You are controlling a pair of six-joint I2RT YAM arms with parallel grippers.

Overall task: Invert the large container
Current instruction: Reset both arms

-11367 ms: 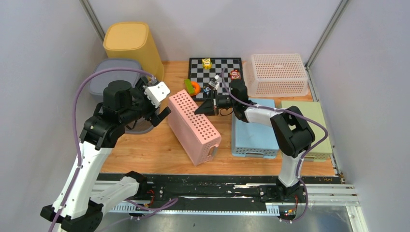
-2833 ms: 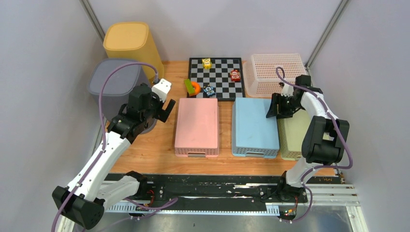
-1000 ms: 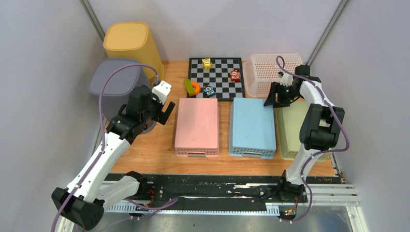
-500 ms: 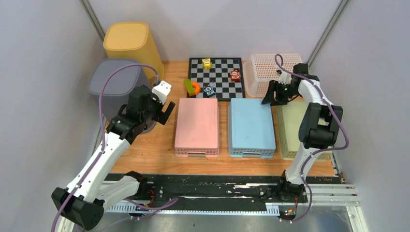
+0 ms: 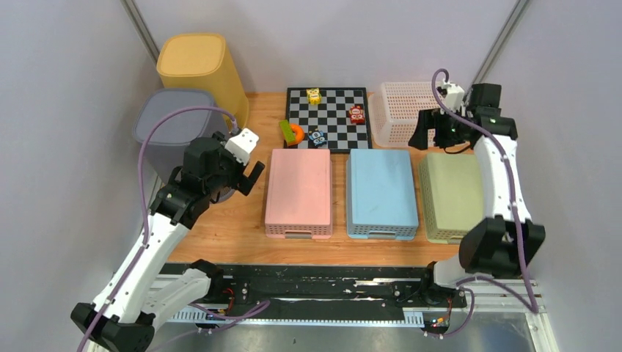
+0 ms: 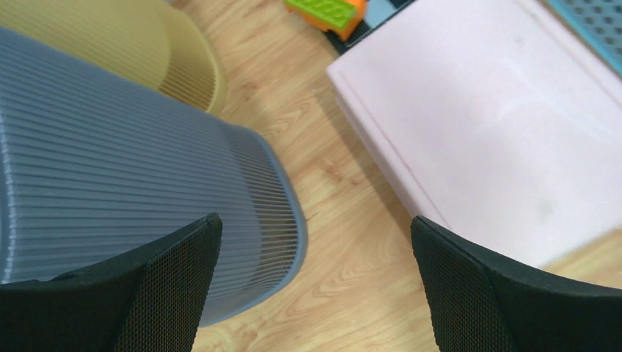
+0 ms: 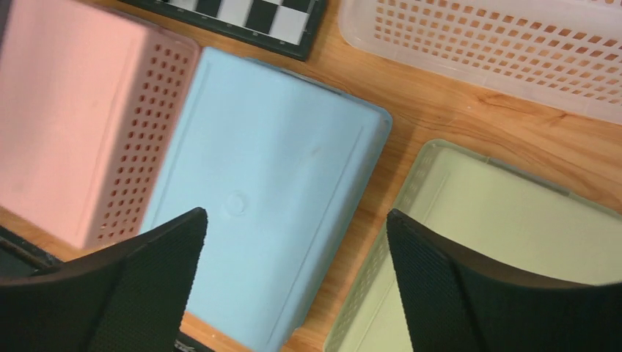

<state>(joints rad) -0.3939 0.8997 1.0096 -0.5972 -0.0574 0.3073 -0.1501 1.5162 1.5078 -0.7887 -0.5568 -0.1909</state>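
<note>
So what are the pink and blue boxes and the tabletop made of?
Pink box: apparently moulded plastic, matte; its side wall shows rows of moulded holes. Blue box: likely the same plastic, smooth and matte, with a small round moulding mark. Tabletop: wood or wood-look laminate; grain lines show, but which is unclear.

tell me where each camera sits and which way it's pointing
Top external: above and behind the bases, facing down at the table; left arm, right arm show.
Left wrist: down past the left fingers at the grey bin, pink container.
Right wrist: down past the right fingers at the blue container, green container.
Both wrists share the pink container.
</note>
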